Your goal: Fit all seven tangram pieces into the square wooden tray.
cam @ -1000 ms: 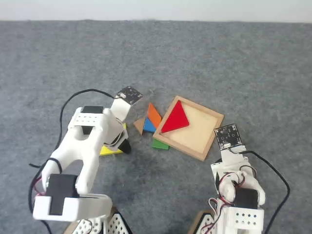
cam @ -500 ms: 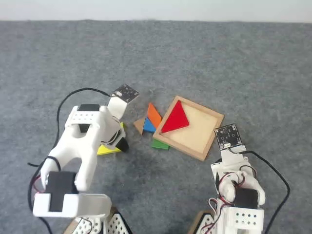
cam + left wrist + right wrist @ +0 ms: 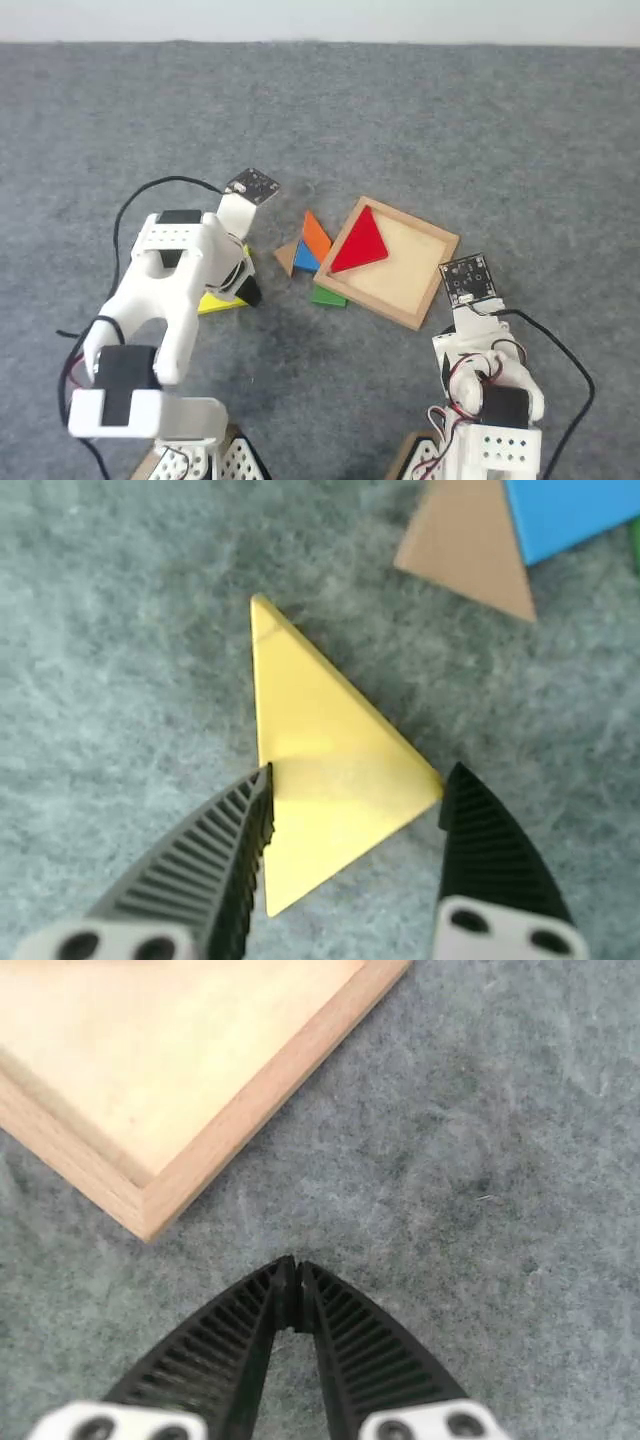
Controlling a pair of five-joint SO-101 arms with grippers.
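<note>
The square wooden tray lies turned on the grey mat with a red triangle inside it. Beside its left edge sit an orange piece, a blue piece, a tan triangle and a green piece. A yellow triangle lies flat on the mat under my left arm. My left gripper is open and straddles the yellow triangle, one fingertip at each side. The tan triangle and blue piece lie beyond it. My right gripper is shut and empty, just off a corner of the tray.
Grey felt covers the whole table, with open room behind the tray and to the right. The left arm's body overhangs the yellow triangle. Cables trail from both arm bases near the front edge.
My left arm has drawn back to the left, away from the cluster of pieces, settling over the yellow triangle. The right arm and the other pieces have stayed still, but the yellow triangle has shifted a little to the left.
</note>
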